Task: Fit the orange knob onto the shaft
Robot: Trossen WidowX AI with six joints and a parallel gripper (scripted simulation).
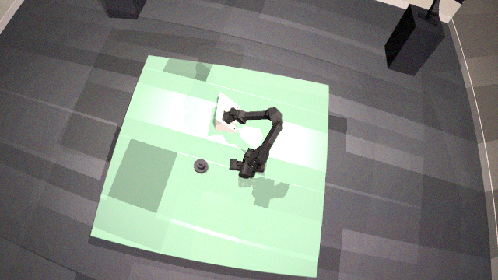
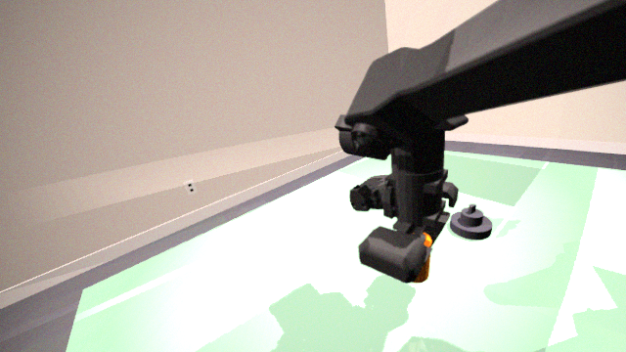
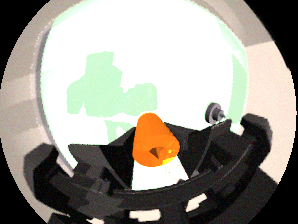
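Observation:
The orange knob (image 2: 423,272) (image 3: 148,132) is upright between the fingers of my gripper (image 2: 424,246) (image 3: 155,144), which is shut on it. The knob hangs a little above the table. Its lower end shows below the near finger in the exterior view, and a small dark notch shows on it in the wrist view. In the top view the arm hides it. The dark round pedestal (image 1: 197,170) (image 2: 470,233) (image 3: 212,112) stands apart from the gripper, left of it in the top view. Its short shaft (image 2: 471,208) points up, bare. The shaft's flat side cannot be made out.
The arm (image 1: 274,116) reaches from a white angled block (image 1: 220,103) on the green table (image 1: 194,233) and bends round to the gripper. The pedestal is the only other object on the table. Dark boxes (image 1: 414,43) stand on the floor beyond it.

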